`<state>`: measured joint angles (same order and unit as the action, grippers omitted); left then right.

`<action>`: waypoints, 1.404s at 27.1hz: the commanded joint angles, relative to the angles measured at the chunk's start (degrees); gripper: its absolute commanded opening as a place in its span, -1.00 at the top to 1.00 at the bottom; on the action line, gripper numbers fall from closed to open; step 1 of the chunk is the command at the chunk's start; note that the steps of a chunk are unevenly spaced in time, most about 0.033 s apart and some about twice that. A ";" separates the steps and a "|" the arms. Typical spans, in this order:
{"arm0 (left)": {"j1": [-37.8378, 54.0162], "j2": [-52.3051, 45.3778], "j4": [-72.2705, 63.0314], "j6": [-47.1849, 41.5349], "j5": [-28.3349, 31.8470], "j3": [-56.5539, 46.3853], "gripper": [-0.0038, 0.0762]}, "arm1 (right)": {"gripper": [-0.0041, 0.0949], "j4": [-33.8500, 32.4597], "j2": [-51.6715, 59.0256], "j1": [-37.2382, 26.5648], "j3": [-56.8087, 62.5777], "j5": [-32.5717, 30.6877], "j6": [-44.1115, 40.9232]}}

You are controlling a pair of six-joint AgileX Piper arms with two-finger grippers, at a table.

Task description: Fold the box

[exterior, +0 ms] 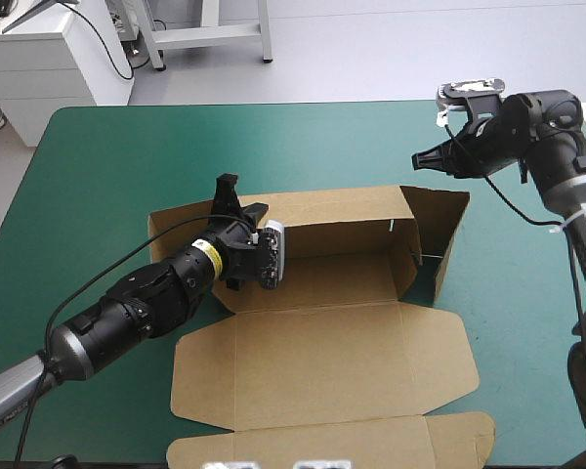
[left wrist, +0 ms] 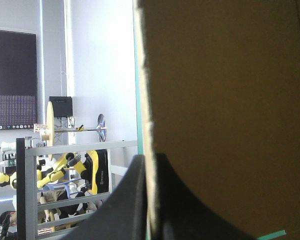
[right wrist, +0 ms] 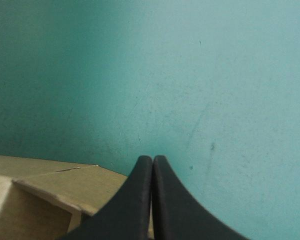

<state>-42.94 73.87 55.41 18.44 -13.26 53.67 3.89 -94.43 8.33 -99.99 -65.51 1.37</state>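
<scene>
The box (exterior: 322,362) lies at the middle of the worktop (exterior: 127,156), a cut sheet of matte brown board with straight scored creases, partly raised into a tray. Its long far wall stands upright and so does the right end wall, where 1 more flap swings out toward the right. The lid lies flat on the near side as a broad panel with angled corners. Beyond it a narrower tuck flap with rounded ends reaches the near edge of the worktop. The left claw (exterior: 241,198) sits at the box's far left corner, its 2 black fingers almost closed on an upright panel. In the left wrist view the panel's pale, raw cut edge runs straight up between the fingers of the claw (left wrist: 149,157), and the brown face of the box (left wrist: 225,100) fills the space beside it. The right claw (exterior: 420,159) hangs above the worktop, far of the box's right end and apart from it. In its own view the right claw (right wrist: 152,159) has its fingers pressed together into 1 point with nothing between them, over smooth, faintly scuffed teal-green cover (right wrist: 190,75), with a corner of the box (right wrist: 50,190) under and beside it. Wide bare cover lies left of, far of and right of the box.
</scene>
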 commanded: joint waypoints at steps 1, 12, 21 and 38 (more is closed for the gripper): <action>-0.24 -1.80 0.68 -0.73 0.66 1.50 0.92 | 0.96 1.87 -0.53 -1.19 -2.04 1.58 1.81; -0.24 -1.59 0.68 -0.98 -2.32 1.50 0.92 | 0.96 6.27 -3.13 -1.19 -1.93 -5.86 6.41; -0.24 -0.64 0.67 -1.73 -4.71 1.50 0.92 | 0.96 10.99 -1.13 -1.19 1.83 -5.86 9.59; -0.24 0.69 0.54 -1.73 -2.15 1.50 0.92 | 0.96 22.23 18.19 -1.19 32.01 18.52 30.51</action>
<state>-42.98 75.26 56.33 17.18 -15.83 53.96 21.34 -81.84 7.58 -72.22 -56.02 24.72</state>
